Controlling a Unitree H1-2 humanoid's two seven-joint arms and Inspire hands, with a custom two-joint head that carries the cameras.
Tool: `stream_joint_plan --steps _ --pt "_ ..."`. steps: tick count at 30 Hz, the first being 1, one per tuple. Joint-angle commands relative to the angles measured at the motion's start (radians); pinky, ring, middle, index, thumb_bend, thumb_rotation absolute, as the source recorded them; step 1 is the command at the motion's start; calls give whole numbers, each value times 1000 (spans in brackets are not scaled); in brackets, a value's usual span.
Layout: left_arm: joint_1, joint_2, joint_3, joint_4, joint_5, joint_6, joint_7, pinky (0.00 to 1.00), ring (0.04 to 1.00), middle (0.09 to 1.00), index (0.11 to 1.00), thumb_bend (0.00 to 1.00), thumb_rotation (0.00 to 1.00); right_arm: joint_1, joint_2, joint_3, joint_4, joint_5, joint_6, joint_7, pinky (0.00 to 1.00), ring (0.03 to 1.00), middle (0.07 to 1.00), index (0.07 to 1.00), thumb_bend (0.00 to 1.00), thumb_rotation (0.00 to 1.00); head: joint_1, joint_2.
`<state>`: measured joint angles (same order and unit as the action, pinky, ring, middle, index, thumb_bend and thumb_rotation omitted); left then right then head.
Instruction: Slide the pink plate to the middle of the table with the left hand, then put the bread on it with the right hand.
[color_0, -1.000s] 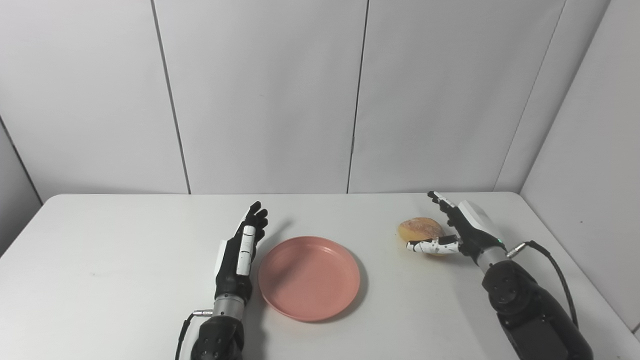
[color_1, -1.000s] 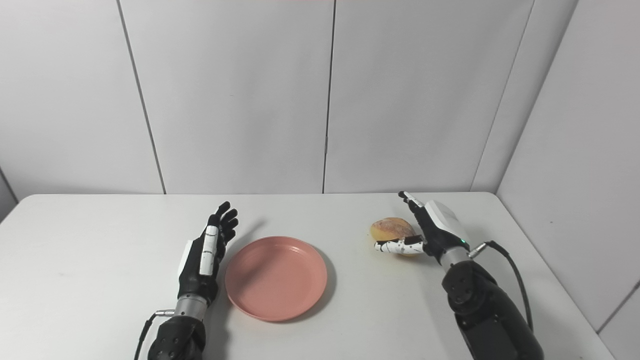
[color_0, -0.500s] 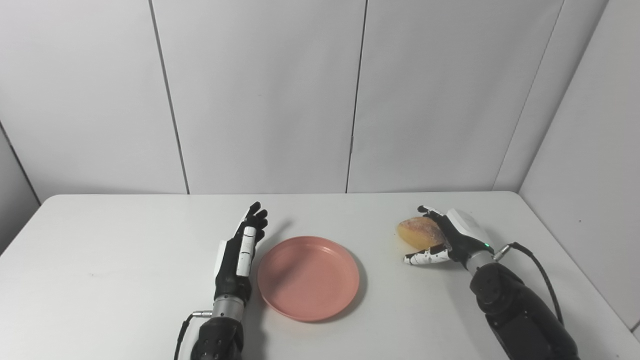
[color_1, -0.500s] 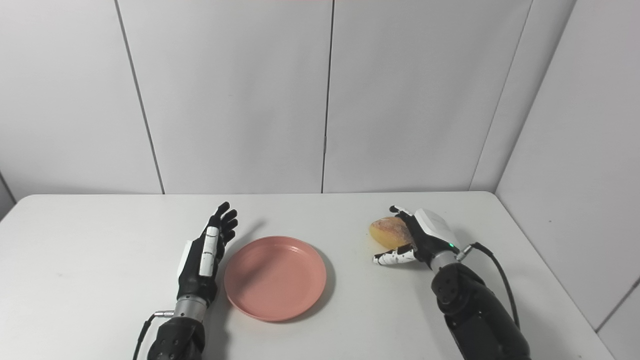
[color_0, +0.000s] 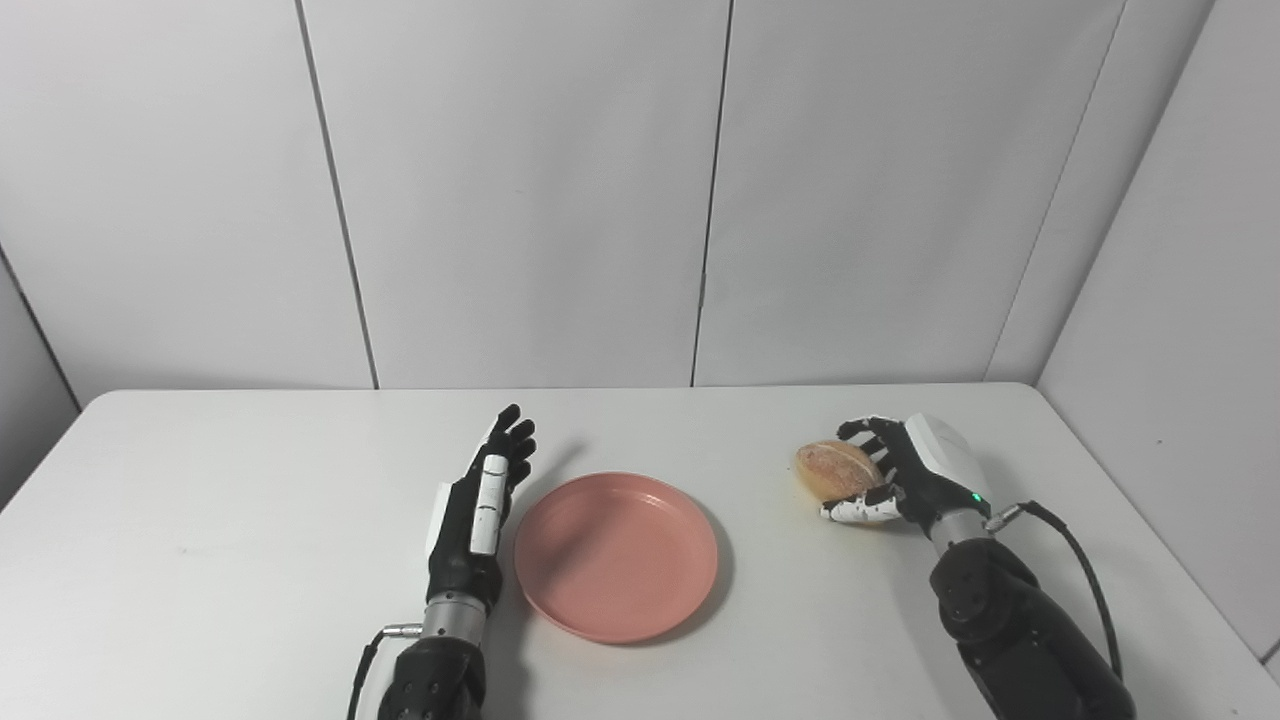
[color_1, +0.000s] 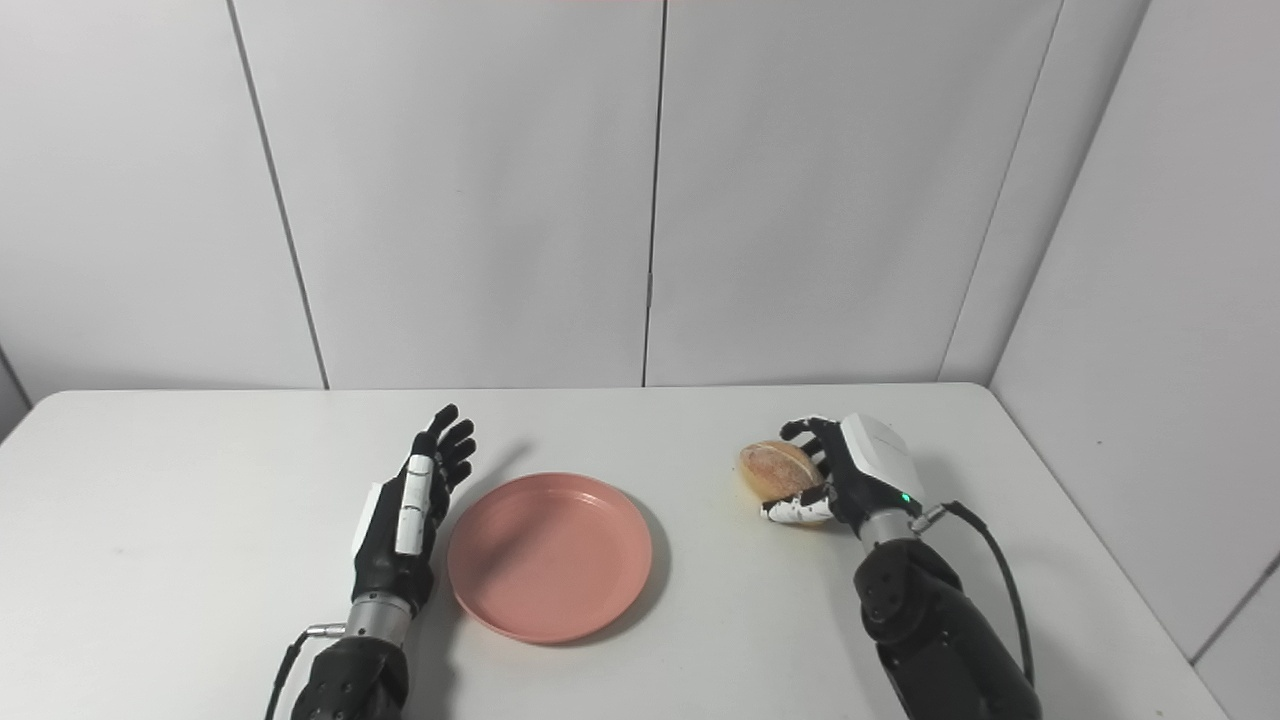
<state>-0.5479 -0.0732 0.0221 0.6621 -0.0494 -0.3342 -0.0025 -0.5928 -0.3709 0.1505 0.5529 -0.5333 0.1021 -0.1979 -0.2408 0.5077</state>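
- White wall panels with thin dark seams stand behind a white table (color_0: 200, 500), and a further panel closes the right side at an angle.
- The bread (color_0: 832, 467) is a small oval roll, golden brown with a paler top. It is on the right part of the table, well apart from the plate.
- The right hand (color_0: 905, 470) is wrapped around the bread: dark fingers (color_0: 862, 430) curl over its far side and top, and the white thumb lies under its near edge. I cannot tell whether the bread touches the table or is a little above it.
- The pink plate (color_0: 616, 556) is round and shallow with a low raised rim. It lies flat near the middle of the table, and nothing is in it.
- The left hand (color_0: 478, 510) stands on its edge just beside the left rim of the plate, with the palm turned toward the plate. Its fingers are straight and close together, pointing away from the robot, and it holds nothing. I cannot tell whether it touches the rim.
- A black cable (color_0: 1075, 550) curves from the right wrist along the forearm.
- Both head views show the same things. In the right eye view the whole scene sits more to the left, so more of the right side wall (color_1: 1180, 300) shows. The left eye view shows a strip of grey wall (color_0: 25, 390) at the far left edge.
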Motion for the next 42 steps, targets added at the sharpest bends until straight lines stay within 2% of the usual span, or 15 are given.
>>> stream_joint_plan --steps 1,4,15,20,30,42 --pt "38 -3 0 44 -6 -39 -8 916 901 897 885 708 1000 -40 -13 -10 -12 -9 -74 -62 389 479 548 557 485 78 2 -1" --pt "37 -2 -2 49 -6 -49 -9 919 901 895 883 715 1000 -39 -15 -8 -12 -4 -80 -74 373 458 527 498 494 132 3 -1" --pt "21 -7 0 91 -18 -88 -17 906 903 901 889 707 1000 -38 -4 -14 -37 16 -122 -89 277 352 445 493 497 135 23 -15" --pt "22 -8 -5 87 -7 -85 -8 909 911 907 897 700 1000 -25 15 -15 -106 26 -110 -65 306 389 480 494 497 137 27 -17" --pt "24 -3 -10 87 10 -86 3 912 915 911 893 681 1000 -17 94 9 -267 37 -96 3 274 347 438 494 499 139 29 -19" --pt "30 4 -13 63 53 -37 49 924 906 898 886 701 1000 -25 195 69 -354 22 -78 70 314 382 462 493 499 140 27 -26"
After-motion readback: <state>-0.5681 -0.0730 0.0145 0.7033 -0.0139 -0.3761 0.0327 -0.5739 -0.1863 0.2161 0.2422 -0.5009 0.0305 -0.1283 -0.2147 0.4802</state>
